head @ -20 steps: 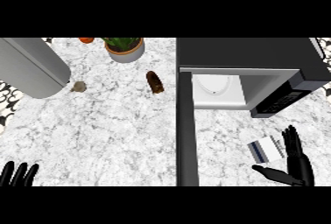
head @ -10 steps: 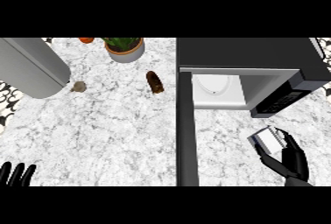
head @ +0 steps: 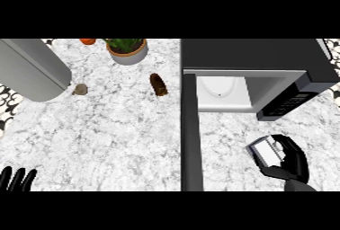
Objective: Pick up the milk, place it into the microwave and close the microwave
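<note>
Fingers of the left hand (head: 16, 179) show at the lower left edge, straight and upright, holding nothing; that hand seems only to be resting out of the way. Above it a grey appliance (head: 32, 67) lies at the desk's (head: 126, 134) left side. Moving right, 1 small brownish lump (head: 80, 89), 1 orange item (head: 87, 41) at the top edge, 1 potted plant (head: 127, 49) and 1 dark brown oblong object (head: 158, 84) sit well apart from the work area. Next comes the microwave's open door (head: 191, 134), seen edge-on, left swung out so the cavity can be reached. The 1 microwave (head: 256, 63) shows a pale interior with a plate (head: 221, 87) inside. Below it, the right hand (head: 290, 162) has its fingers curled round the 1 milk (head: 267, 148) carton, which is tilted in front of the cavity, not yet inside.
</note>
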You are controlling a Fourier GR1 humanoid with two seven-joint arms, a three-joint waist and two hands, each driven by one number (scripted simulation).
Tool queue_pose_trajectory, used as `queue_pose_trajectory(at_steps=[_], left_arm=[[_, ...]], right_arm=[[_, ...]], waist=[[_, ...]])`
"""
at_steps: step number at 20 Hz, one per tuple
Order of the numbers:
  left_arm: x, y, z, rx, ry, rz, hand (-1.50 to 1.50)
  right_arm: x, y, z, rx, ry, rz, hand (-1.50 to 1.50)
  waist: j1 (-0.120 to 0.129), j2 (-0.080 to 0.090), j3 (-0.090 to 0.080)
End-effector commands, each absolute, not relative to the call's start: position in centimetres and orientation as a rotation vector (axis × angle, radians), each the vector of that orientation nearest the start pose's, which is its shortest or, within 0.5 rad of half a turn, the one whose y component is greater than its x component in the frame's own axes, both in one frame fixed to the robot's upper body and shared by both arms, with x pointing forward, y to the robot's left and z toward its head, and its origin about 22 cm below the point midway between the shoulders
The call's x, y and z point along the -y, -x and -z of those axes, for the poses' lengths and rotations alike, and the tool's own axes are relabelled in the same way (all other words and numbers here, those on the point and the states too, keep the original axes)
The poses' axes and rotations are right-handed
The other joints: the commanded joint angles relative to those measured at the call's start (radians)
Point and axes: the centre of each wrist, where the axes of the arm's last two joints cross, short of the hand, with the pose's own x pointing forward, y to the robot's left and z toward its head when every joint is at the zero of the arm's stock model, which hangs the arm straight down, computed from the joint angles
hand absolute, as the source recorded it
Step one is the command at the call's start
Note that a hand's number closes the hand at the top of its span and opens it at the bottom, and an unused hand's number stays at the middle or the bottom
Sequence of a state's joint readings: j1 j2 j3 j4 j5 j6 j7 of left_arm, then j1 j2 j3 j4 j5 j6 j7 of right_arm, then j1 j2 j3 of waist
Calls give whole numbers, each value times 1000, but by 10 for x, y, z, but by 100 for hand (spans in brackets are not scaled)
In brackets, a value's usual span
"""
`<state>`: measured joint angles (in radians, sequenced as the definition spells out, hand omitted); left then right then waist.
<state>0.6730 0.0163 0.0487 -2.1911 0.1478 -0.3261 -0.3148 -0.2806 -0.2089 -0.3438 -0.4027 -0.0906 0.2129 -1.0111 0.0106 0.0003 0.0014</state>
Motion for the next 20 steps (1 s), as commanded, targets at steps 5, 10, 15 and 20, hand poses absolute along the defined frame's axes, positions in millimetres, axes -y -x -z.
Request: queue_pose_trajectory(at_steps=[5,10,15,20], left_arm=[[-286,-68,-64,1921,14,15,-150],[-287,-79,-66,1936,9,-9,-150],[-291,-68,-51,1898,21,-14,-150],[-286,-78,-61,1932,10,-27,-150]], right_arm=[[329,-232,145,1833,-178,199,150],[289,-237,134,1859,-247,96,150],[278,-211,113,1866,-262,45,150],[260,-166,79,1847,-241,39,150]], waist=[[-6,-7,-2],[-24,-9,-4],[-22,-8,-4],[-32,-7,-3]])
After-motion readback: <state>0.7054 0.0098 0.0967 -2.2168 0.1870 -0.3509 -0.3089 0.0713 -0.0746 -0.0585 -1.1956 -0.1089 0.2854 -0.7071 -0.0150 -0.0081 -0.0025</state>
